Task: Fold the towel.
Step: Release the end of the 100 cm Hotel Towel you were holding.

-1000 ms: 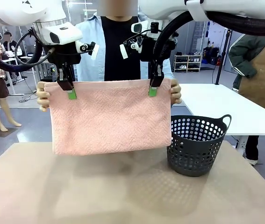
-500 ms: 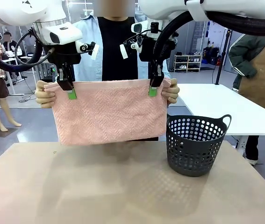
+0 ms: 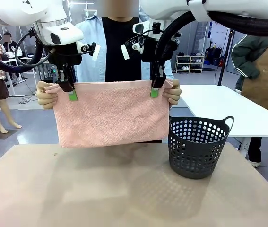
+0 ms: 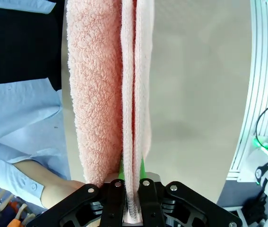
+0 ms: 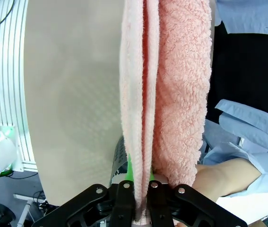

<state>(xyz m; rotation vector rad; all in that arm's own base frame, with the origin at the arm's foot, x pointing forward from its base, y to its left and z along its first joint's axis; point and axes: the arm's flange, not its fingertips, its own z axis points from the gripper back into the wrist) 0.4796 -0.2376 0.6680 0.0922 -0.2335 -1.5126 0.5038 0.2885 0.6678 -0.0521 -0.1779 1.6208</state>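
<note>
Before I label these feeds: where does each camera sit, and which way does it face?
Front: robot's side, facing the person across the table; left fingers and right fingers pinch the towel.
Left wrist: wrist-mounted, looking down its fingers along the hanging towel.
Right wrist: likewise, mirrored.
Shared: towel, person's blue sleeve.

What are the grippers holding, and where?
The towel, by its top edge: left gripper near one end, right gripper near the other.

Salmon-pink zigzag-weave towel (image 3: 111, 113); dark grey perforated basket (image 3: 199, 147).
</note>
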